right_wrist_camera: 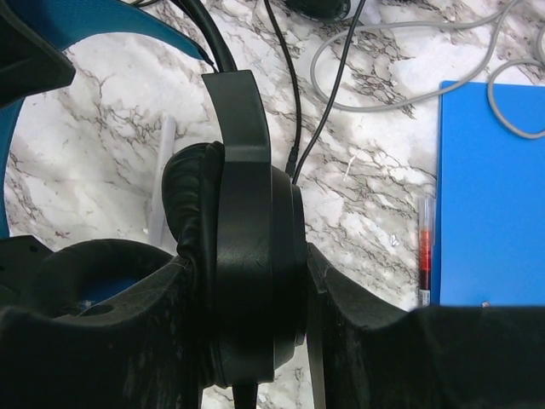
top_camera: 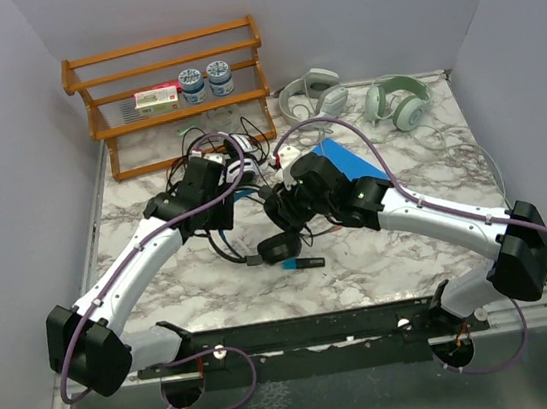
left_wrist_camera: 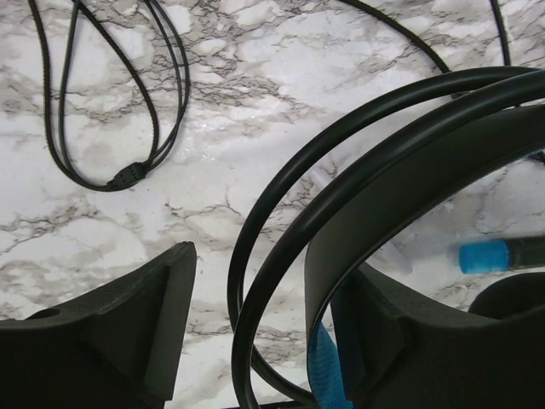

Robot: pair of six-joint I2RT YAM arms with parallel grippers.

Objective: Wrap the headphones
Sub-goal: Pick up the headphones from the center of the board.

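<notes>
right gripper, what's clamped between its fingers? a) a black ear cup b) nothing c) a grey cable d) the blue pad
a, the right wrist view shows the padded ear cup of the black headphones squeezed between both fingers of the right gripper.

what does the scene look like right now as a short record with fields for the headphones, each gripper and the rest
in work: black headphones, over the middle of the marble table
right gripper: shut on one ear cup of the black headphones
left gripper: open, headband bars pass between its fingers
black cable: loose loops on the marble
waiting: grey-white pair and pale green-white pair at the back, unheld
other: wooden rack back left; blue board flat on the table
</notes>
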